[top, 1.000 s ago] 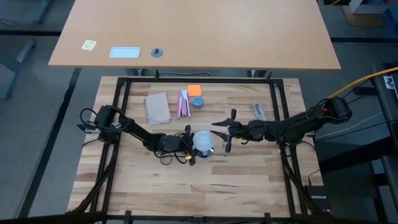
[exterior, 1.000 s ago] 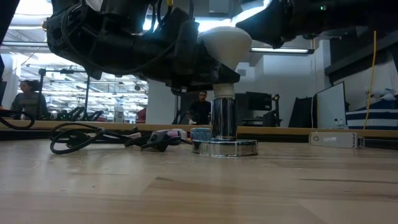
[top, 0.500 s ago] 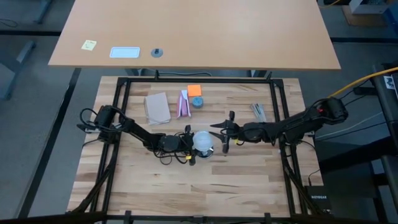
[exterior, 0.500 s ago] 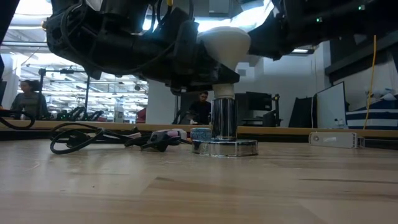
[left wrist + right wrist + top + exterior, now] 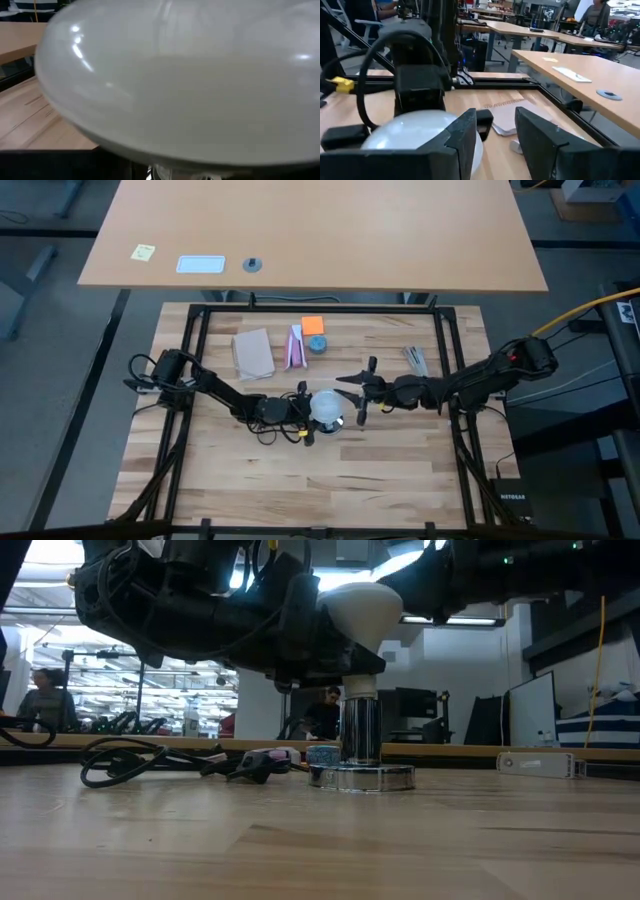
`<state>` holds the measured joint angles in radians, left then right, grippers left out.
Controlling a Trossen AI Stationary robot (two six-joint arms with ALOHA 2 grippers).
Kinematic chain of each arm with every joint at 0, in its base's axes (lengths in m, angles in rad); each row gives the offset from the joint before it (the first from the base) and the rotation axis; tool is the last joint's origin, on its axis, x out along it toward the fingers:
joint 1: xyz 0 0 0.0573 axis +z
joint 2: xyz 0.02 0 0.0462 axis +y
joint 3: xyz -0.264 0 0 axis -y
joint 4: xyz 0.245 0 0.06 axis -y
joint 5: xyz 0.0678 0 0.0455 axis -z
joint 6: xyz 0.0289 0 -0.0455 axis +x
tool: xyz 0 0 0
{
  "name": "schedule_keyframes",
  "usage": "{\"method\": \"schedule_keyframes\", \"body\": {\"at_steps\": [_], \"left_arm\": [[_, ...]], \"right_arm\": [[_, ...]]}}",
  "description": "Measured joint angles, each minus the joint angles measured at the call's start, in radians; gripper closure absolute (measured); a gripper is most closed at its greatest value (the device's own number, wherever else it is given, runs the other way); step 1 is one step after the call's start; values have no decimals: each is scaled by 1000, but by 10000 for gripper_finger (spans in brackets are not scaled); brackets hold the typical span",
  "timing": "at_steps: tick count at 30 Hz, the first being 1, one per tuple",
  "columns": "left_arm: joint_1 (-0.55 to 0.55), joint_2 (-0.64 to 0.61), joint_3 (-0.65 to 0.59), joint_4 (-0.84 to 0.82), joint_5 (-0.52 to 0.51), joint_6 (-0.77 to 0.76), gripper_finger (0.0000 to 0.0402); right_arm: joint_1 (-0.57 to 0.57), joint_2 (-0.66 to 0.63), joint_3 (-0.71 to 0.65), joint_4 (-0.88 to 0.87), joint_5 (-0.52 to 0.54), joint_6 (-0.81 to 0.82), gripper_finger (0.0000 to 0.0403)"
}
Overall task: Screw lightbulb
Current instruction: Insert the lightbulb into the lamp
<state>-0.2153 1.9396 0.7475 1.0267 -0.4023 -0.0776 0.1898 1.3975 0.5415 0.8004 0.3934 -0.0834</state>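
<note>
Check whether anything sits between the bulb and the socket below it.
Nothing visible does. The left gripper holds the lightbulb upright, its neck already at the mouth of the silvery socket. The right gripper hangs open beside the bulb.

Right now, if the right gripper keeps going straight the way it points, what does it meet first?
Most likely the frosted white lightbulb, held over the silvery socket by the left gripper. The right gripper, open, points straight at it, though its height is unclear.

Both arms are showing matte black jointed links; the left arm (image 5: 215, 391) is trailing black cables, the right arm (image 5: 470, 383) a red light.
</note>
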Motion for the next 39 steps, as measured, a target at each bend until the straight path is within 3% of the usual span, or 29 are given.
{"method": "schedule_keyframes", "body": {"at_steps": [12,21,39], "left_arm": [[0,-2,3,-42,-3,-84,235],[0,-4,0,-120,-2,-97,236],[-1,-3,0,-102,0,-70,235]], "right_arm": [[1,0,92,-204,-66,-1,260],[0,0,94,-215,-68,-1,260],[1,-4,97,-285,-99,30,260]]}}
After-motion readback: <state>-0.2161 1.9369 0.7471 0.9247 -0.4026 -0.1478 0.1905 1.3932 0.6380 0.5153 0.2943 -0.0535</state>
